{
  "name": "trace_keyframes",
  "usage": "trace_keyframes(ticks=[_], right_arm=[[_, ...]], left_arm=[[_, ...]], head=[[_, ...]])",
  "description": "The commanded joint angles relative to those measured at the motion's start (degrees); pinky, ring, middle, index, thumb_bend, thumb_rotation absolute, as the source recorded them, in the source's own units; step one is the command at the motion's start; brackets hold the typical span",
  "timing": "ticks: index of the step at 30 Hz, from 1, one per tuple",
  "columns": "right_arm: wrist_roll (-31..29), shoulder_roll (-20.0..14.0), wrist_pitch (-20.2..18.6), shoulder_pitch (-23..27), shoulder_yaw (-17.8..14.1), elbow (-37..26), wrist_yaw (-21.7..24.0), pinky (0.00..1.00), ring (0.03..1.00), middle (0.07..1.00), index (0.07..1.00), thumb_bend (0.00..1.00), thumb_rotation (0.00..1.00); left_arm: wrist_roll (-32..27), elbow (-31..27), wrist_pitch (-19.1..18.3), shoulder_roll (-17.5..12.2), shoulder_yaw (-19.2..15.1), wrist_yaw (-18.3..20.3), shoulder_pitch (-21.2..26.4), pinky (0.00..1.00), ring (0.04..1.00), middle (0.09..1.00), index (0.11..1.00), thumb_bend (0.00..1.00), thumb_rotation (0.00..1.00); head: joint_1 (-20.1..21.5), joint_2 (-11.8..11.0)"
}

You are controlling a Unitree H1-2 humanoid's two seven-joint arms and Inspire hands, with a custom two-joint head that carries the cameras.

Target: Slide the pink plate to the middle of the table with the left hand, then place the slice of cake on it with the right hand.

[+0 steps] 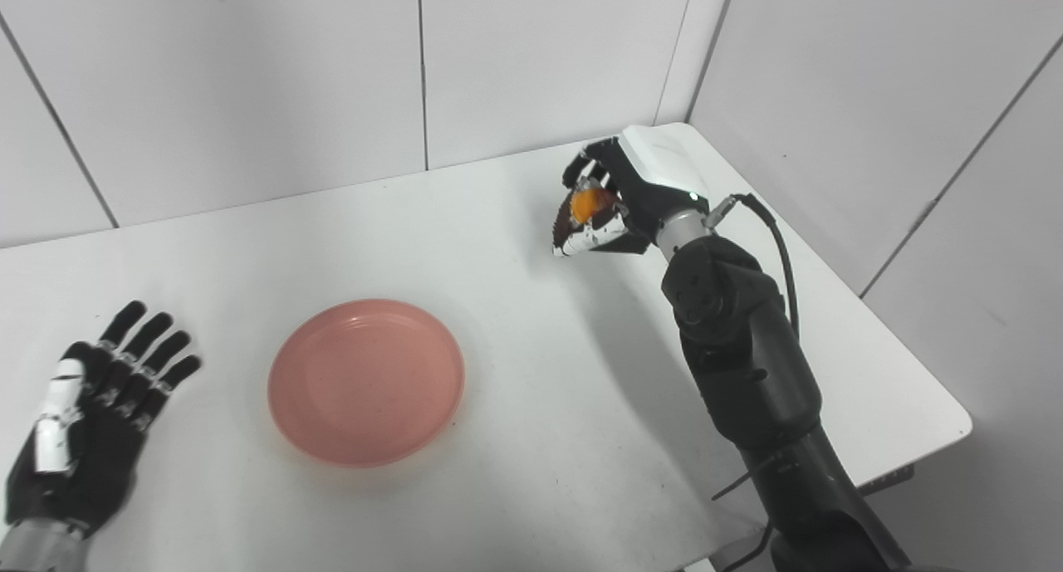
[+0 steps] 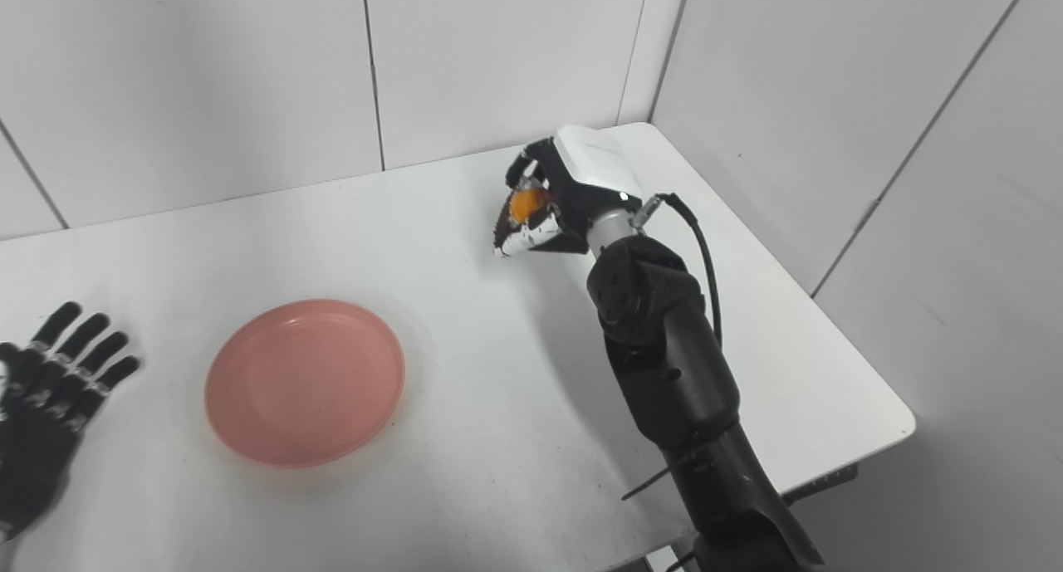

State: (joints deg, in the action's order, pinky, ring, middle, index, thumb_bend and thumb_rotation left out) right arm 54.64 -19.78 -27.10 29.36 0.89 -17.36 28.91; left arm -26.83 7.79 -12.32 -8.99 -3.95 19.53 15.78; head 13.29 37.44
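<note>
- Two hands show over the white table (image 1: 515, 248), one busy near the far right corner and one idle at the left edge.
- The right hand (image 1: 619, 202) is closed around the slice of cake (image 1: 585, 211), its fingers (image 1: 581, 169) curled over the top and the thumb pressing from below.
- The slice of cake looks dark brown with an orange piece on top; it seems lifted clear of the table, though contact underneath is hard to judge.
- The right arm (image 1: 739, 348) reaches in from the bottom right edge and crosses the right side of the table; a black cable (image 1: 776, 240) loops from the wrist.
- The pink plate (image 1: 366, 381) lies flat with nothing on it, left of the table's centre and nearer the front edge than the back.
- The plate stands well apart from the cake and from both hands.
- The left hand (image 1: 91, 414) rests palm up at the left edge near the front, its fingers spread apart and holding nothing, just left of the plate without touching it.
- White panelled walls (image 1: 249, 82) rise behind the back edge and along the right edge.
</note>
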Motion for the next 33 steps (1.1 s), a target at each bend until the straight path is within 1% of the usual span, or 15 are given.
trace_keyframes(ticks=[1,2,3,4,5,6,7,8,9,10,11,16,23,27,33], right_arm=[[-0.3,0.0,0.4,3.6,1.2,-2.3,0.4,0.28,0.369,0.425,0.538,0.52,0.00],[-0.3,0.3,0.4,4.0,1.8,-2.3,0.7,0.28,0.367,0.425,0.538,0.52,0.00],[-1.0,0.8,0.8,4.7,3.0,-2.0,0.7,0.27,0.365,0.424,0.538,0.52,0.00],[-1.7,1.1,1.1,5.1,3.9,-1.7,0.6,0.28,0.373,0.429,0.540,0.52,0.00],[-2.1,1.6,1.8,5.6,5.2,-1.1,0.4,0.28,0.374,0.430,0.540,0.52,0.00],[-2.4,1.8,2.1,5.9,6.2,-0.7,0.3,0.27,0.365,0.428,0.541,0.52,0.00],[-3.0,2.4,2.5,6.4,7.3,0.0,0.2,0.27,0.361,0.427,0.541,0.52,0.00],[-3.5,2.8,2.7,6.7,8.2,0.5,0.1,0.27,0.365,0.430,0.541,0.52,0.00],[-4.3,3.4,2.9,7.1,9.1,1.2,0.0,0.27,0.367,0.431,0.541,0.52,0.00],[-4.8,3.8,3.1,7.4,9.8,1.7,-0.2,0.28,0.371,0.434,0.541,0.52,0.00],[-5.3,4.5,3.6,7.7,10.8,2.5,-0.5,0.28,0.374,0.436,0.540,0.52,0.00],[-6.3,7.1,5.6,8.5,15.4,5.6,-2.2,0.28,0.365,0.426,0.535,0.52,0.00],[-7.6,8.6,8.7,8.1,19.3,9.4,-3.3,0.32,0.394,0.431,0.521,0.52,0.00],[-7.8,9.4,8.8,7.8,21.6,10.3,-3.8,0.30,0.374,0.421,0.524,0.52,0.00],[-7.9,10.5,8.7,6.9,23.6,11.7,-4.9,0.29,0.358,0.417,0.520,0.52,0.00]], left_arm=[[2.7,0.4,-4.8,1.2,1.7,-2.8,-2.9,0.87,0.904,0.921,0.899,0.42,0.94],[3.1,0.0,-5.0,1.5,2.0,-3.3,-3.0,0.88,0.907,0.923,0.902,0.42,0.94],[4.0,-0.8,-5.4,2.3,2.6,-4.4,-3.2,0.88,0.908,0.925,0.903,0.42,0.95],[4.6,-1.3,-5.8,2.9,2.9,-5.2,-3.2,0.88,0.910,0.925,0.906,0.42,0.95],[5.4,-2.0,-6.3,3.6,3.5,-6.2,-3.3,0.88,0.910,0.925,0.907,0.42,0.95],[5.9,-2.5,-6.7,4.1,3.9,-7.0,-3.3,0.89,0.914,0.928,0.911,0.42,0.97],[6.3,-2.9,-6.9,4.7,4.3,-7.4,-3.2,0.90,0.916,0.930,0.914,0.41,0.98],[6.6,-3.1,-7.1,5.0,4.5,-7.8,-3.1,0.91,0.927,0.939,0.924,0.41,0.99],[7.0,-3.4,-7.5,5.6,4.8,-8.4,-3.1,0.92,0.931,0.942,0.928,0.40,1.00],[7.3,-3.6,-7.8,6.0,5.0,-8.8,-3.0,0.92,0.933,0.944,0.932,0.40,1.00],[8.0,-3.8,-7.9,6.5,5.4,-9.4,-2.9,0.92,0.936,0.946,0.935,0.40,1.00],[10.3,-3.6,-8.0,8.4,6.7,-11.1,-2.1,0.93,0.941,0.949,0.942,0.39,1.00],[12.6,-3.7,-8.9,10.1,7.3,-12.8,-1.3,0.91,0.929,0.936,0.926,0.38,1.00],[13.0,-4.3,-9.7,10.7,7.0,-13.3,-1.3,0.91,0.925,0.929,0.918,0.38,1.00],[13.6,-5.5,-11.1,10.8,7.1,-13.7,-1.3,0.91,0.923,0.929,0.919,0.38,1.00]], head=[[-2.6,0.0],[-2.6,0.0],[-6.0,-0.1],[-6.0,-0.1],[-8.7,-0.1],[-8.7,-0.1],[-10.7,0.1],[-10.7,0.1],[-12.7,0.3],[-12.7,0.3],[-14.5,0.5],[-18.5,1.0],[-20.3,1.7],[-20.1,2.1],[-19.8,2.8]])
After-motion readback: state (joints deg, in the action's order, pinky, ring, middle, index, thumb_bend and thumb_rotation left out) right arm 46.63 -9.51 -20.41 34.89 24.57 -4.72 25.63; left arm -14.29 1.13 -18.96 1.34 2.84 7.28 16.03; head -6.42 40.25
